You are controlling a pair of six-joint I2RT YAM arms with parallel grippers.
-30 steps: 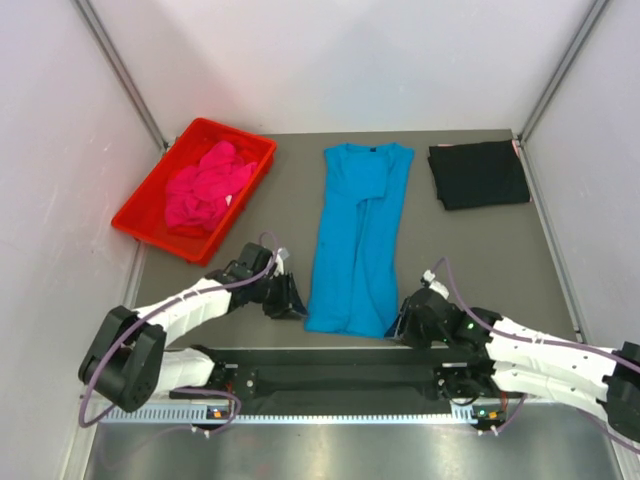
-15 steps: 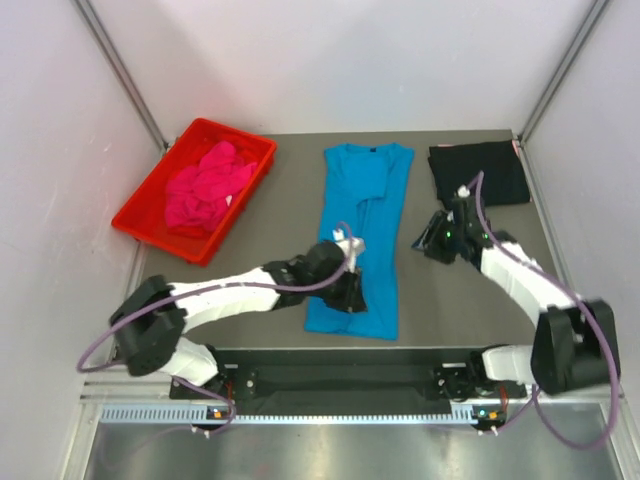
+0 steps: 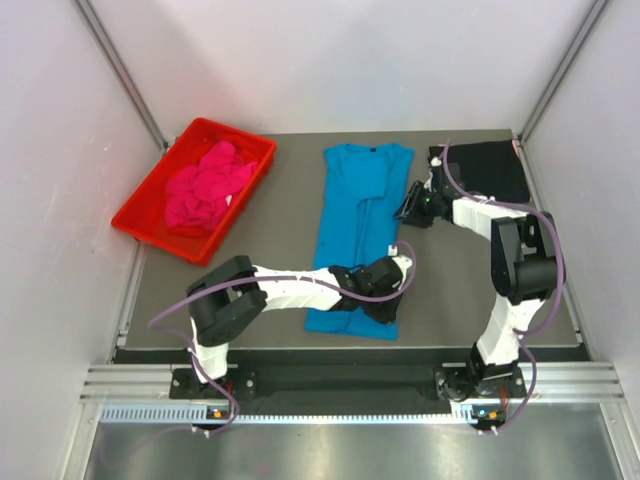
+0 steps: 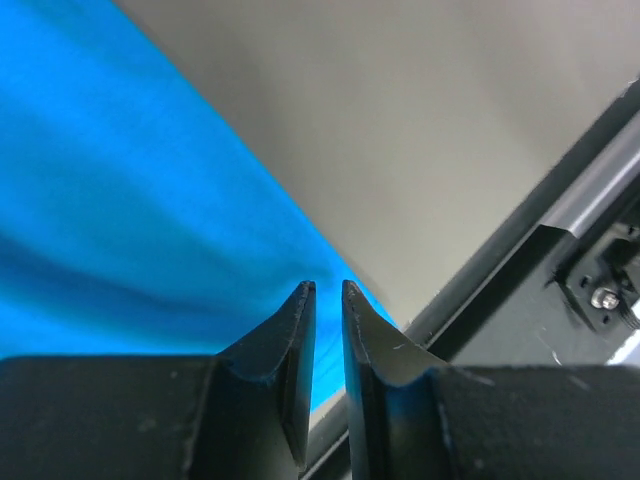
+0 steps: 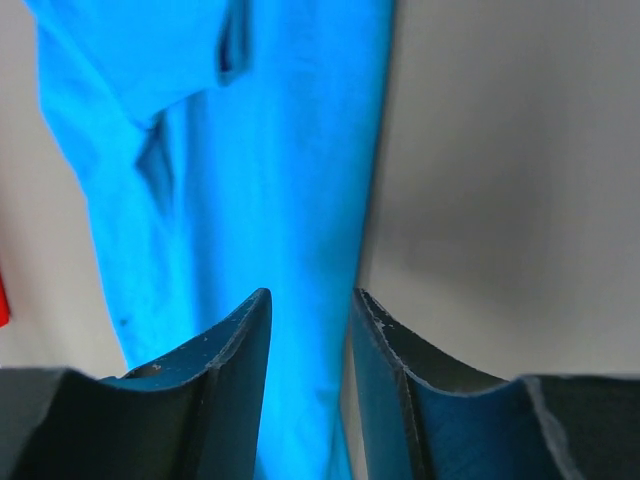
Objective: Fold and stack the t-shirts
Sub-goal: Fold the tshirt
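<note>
A turquoise-blue t-shirt (image 3: 355, 235), folded into a long strip, lies down the middle of the table. My left gripper (image 3: 384, 303) reaches across its near end to the near right corner. In the left wrist view the left gripper (image 4: 325, 286) has its jaws a narrow gap apart over the blue hem (image 4: 150, 230), with nothing clamped. My right gripper (image 3: 409, 210) sits at the strip's far right edge. In its wrist view the right gripper (image 5: 310, 293) is open, straddling the blue edge (image 5: 290, 180). A black t-shirt (image 3: 480, 173) lies folded at the back right. A magenta-pink t-shirt (image 3: 207, 186) is crumpled in the tray.
The red plastic tray (image 3: 150, 222) stands at the back left corner. White walls close in both sides and the back. The table's dark front rail (image 4: 560, 215) runs just beyond the blue shirt's near corner.
The left arm swept from the shirt's near left corner across to its near right corner, its jaws narrowing. The right arm left the near right corner and went to the shirt's far right edge.
</note>
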